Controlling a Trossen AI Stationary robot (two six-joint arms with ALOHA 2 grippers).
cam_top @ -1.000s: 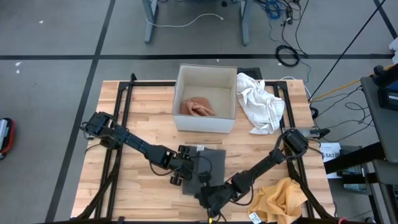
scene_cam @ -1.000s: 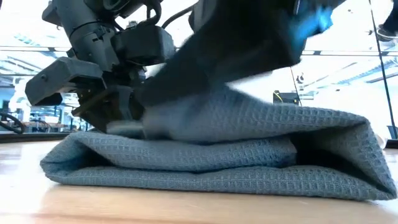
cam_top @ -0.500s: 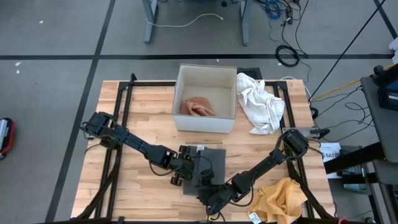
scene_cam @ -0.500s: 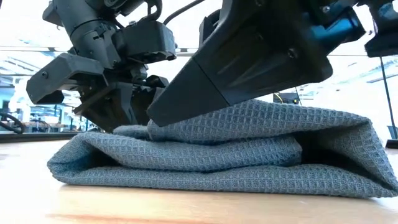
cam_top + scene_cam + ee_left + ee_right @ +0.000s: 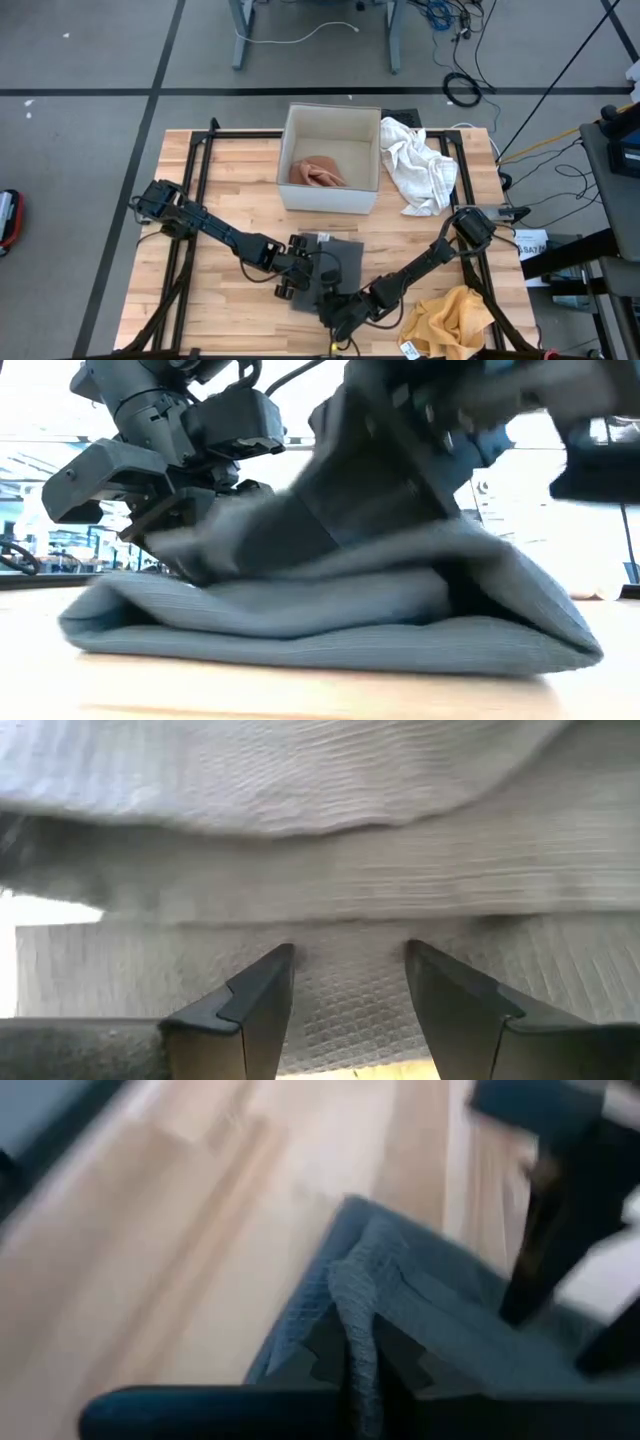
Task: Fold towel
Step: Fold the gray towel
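Two arms are meeting over the grey waffle-weave towel (image 5: pixel 330 270), lying folded at the near middle of the wooden bench (image 5: pixel 240 170). Your right claw (image 5: pixel 358 1370) is now pinching a ridge of the towel's top layer, having been merely pressing on it half a second ago, so another fold is probably starting. Your left claw (image 5: pixel 345 985) is staying parted over the cloth, gripping nothing.

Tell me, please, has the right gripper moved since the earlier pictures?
Yes. The right gripper, shut on the grey waffle-weave towel, shifted slightly towards the white box.
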